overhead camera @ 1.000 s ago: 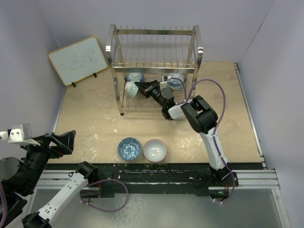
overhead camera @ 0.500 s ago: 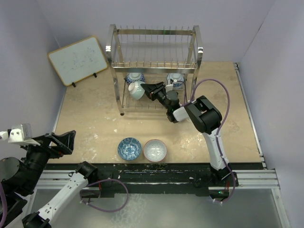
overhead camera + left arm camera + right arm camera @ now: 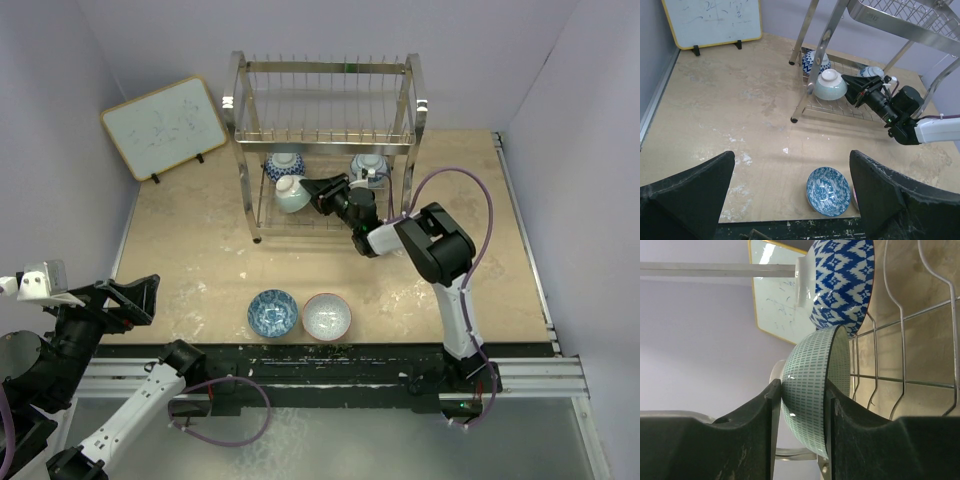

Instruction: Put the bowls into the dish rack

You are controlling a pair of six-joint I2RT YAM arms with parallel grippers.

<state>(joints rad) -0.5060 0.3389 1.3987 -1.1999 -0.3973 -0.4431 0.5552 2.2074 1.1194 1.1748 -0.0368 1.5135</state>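
On the lower tier of the dish rack (image 3: 325,66), the mint bowl (image 3: 807,395) sits tilted between the right fingers (image 3: 752,440), whether clamped or freed I cannot tell.

No text can be read; the whiteboard (image 3: 165,125) near the table's far left corner bears only illegible scribbles.

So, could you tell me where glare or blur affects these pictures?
Top external: even light, glints on the dish rack posts. Left wrist: its fingers loom dark across the bottom corners. Right wrist: the mint bowl is sharp, the whiteboard glares near its top.
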